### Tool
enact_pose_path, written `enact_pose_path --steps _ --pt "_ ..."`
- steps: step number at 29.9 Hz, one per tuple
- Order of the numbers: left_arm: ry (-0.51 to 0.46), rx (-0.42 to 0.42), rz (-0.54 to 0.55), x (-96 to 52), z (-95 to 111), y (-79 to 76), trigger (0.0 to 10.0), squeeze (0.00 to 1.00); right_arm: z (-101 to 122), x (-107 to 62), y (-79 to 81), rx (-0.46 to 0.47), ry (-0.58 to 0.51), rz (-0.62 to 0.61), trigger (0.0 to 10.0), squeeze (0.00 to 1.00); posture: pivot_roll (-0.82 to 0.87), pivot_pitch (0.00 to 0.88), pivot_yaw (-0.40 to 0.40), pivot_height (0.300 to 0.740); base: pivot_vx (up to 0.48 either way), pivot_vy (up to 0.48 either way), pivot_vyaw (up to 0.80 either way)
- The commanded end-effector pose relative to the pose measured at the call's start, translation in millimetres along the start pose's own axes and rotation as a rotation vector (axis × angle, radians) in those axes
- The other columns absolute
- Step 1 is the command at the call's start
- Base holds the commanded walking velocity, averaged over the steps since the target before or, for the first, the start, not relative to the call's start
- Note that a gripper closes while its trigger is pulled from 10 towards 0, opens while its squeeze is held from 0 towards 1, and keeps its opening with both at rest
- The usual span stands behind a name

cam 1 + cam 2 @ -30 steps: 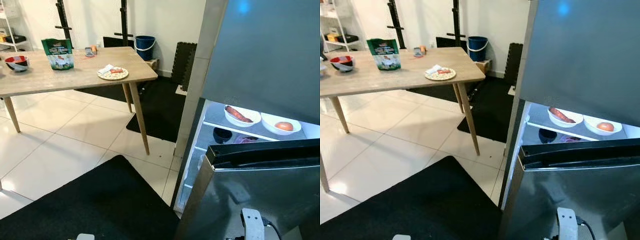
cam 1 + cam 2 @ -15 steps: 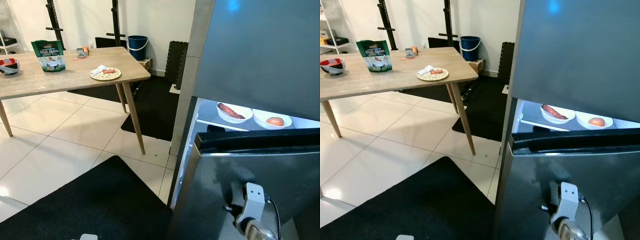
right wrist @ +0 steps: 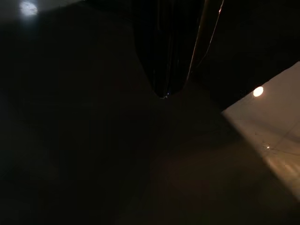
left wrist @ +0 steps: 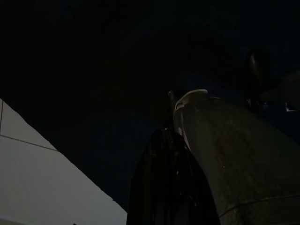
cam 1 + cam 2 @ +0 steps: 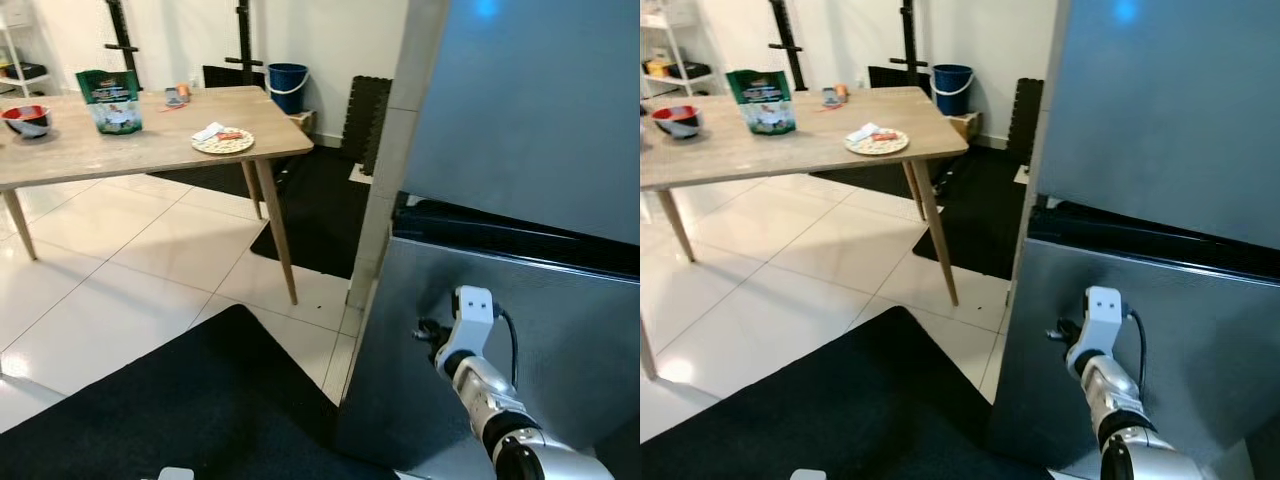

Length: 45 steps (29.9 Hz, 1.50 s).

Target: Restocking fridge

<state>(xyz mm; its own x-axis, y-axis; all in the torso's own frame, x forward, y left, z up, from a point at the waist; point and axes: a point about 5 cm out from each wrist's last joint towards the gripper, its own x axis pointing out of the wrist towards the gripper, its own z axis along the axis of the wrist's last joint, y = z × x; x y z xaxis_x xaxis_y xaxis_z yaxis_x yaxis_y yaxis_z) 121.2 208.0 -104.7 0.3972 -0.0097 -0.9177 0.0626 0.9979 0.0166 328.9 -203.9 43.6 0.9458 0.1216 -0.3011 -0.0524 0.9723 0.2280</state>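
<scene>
The steel fridge stands at the right, its lower door [image 5: 560,330] swung almost flush, with a thin dark gap under the upper door [image 5: 540,100]. My right gripper [image 5: 424,331] is raised against the lower door's face near its left edge, its black fingers [image 3: 165,70] together and nothing held. On the wooden table [image 5: 150,150] at the left sit a green bag [image 5: 108,100], a plate of food [image 5: 223,141] and a red bowl [image 5: 27,119]. My left gripper [image 4: 164,187] hangs idle in the dark.
A black floor mat [image 5: 180,400] lies in front of me and another [image 5: 310,220] lies beyond the table leg. A blue bucket [image 5: 287,80] and black foam tiles [image 5: 365,115] stand by the back wall. White floor tiles stretch between table and fridge.
The lower fridge door has swung from half open to almost closed, hiding the lit shelf and its bowls. My right arm has risen and reached forward against the door.
</scene>
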Motion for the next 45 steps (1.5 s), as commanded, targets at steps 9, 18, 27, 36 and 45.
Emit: enact_pose_path --steps 9,18,27,36,45 --pt "0.05 -0.004 -0.009 -2.1 -17 -1.7 10.0 0.0 18 5.0 -0.3 -0.017 -0.064 -0.024 10.0 0.0 -0.01 0.033 -0.06 0.74 0.0 0.0 0.0" --pt "0.042 0.023 -0.02 -2.2 -15 -0.6 10.0 0.0 39 9.9 -0.8 -0.036 -0.12 -0.043 10.0 0.0 0.0 0.082 -0.05 0.74 0.0 0.0 0.0" --pt "0.047 0.048 -0.032 -3.6 -20 0.4 10.0 0.0 68 17.1 3.5 -0.059 -0.182 -0.062 10.0 0.0 0.02 0.136 -0.048 0.74 0.0 0.0 0.0" --pt "0.063 0.051 -0.035 -6.1 -31 1.5 10.0 0.0 76 18.5 4.1 -0.062 -0.199 -0.075 10.0 0.0 0.05 0.154 -0.046 0.74 0.0 0.0 0.0" --pt "0.051 0.057 -0.035 -5.2 -25 2.5 10.0 0.0 52 13.7 -0.6 -0.081 -0.125 -0.064 10.0 0.0 0.05 0.127 -0.048 0.74 0.0 0.0 0.0"
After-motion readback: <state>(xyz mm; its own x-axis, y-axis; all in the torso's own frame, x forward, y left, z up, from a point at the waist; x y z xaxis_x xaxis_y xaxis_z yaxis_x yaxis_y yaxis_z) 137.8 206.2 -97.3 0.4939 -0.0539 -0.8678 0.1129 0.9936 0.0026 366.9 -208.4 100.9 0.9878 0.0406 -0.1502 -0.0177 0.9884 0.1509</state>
